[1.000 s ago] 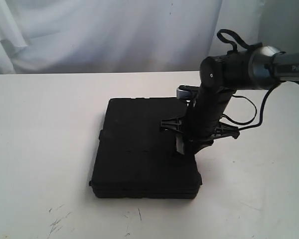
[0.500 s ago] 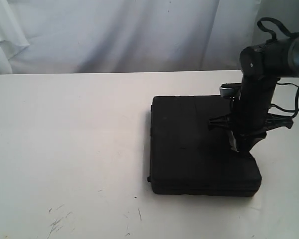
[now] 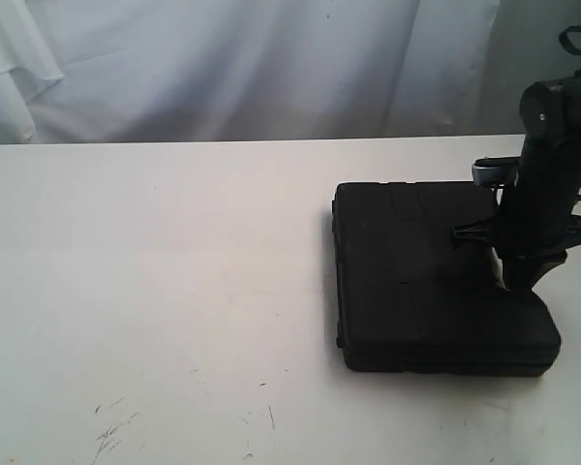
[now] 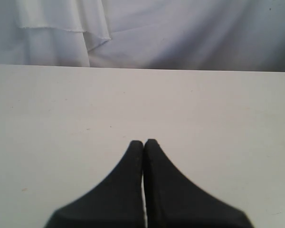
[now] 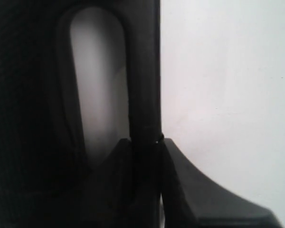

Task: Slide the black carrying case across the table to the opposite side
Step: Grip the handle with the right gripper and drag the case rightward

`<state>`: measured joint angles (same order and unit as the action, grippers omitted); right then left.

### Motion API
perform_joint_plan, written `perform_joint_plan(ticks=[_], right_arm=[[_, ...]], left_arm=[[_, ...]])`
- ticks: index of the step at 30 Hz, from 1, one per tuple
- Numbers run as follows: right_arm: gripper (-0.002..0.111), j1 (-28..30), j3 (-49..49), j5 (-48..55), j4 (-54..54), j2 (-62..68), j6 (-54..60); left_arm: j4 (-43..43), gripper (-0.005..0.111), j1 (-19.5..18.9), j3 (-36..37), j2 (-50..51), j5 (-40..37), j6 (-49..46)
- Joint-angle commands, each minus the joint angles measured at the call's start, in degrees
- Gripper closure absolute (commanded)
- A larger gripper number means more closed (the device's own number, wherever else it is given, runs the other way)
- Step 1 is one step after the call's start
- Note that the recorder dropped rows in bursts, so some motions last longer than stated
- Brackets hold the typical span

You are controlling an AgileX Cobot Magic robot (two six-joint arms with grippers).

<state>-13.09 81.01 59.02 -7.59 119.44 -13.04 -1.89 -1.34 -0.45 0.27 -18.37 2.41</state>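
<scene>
Right arm (image 3: pixel 547 184) upright, pointing down onto the black case (image 3: pixel 416 271) lying flat at the table's (image 3: pixel 155 291) right side. Right wrist view alone: right fingers (image 5: pixel 190 190) clamped on the case's handle (image 5: pixel 145 71). Left wrist view: left fingers (image 4: pixel 123 190) pressed together above the table.

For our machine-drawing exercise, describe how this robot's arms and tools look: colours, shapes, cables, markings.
The right arm is a matte black rounded column, with a black loop of strap or cable on top and a small silver part beside it. The right tool and left tool each have two black fingers tapering to blunt tips. No markings are readable; the left arm itself is out of view.
</scene>
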Motion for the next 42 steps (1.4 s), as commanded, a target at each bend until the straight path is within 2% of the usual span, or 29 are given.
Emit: perform_joint_plan(ticks=[1,26,29,36,38,42], right_arm=[[0.108,2.50,-0.17,0.96,-2.66,-0.80,0.89],[0.108,3.57,-0.17,1.03,-3.91,-0.69,-0.37],[0.101,3.57,-0.17,0.85,-4.16,-0.69,0.34],[0.060,3.84,-0.17,-0.73,-4.03,-0.69,1.21],[0.056,4.15,-0.17,-0.86,-4.03,-0.69,1.42],[0.057,4.66,-0.17,-3.36,-3.92,-0.69,3.74]], left_arm=[[0.29,0.107,0.24,0.45,-0.27,0.40,0.13],[0.29,0.107,0.24,0.45,-0.27,0.40,0.13],[0.29,0.107,0.24,0.45,-0.27,0.40,0.13],[0.29,0.107,0.24,0.45,-0.27,0.40,0.13],[0.29,0.107,0.24,0.45,-0.27,0.40,0.13],[0.29,0.107,0.24,0.45,-0.27,0.40,0.13]])
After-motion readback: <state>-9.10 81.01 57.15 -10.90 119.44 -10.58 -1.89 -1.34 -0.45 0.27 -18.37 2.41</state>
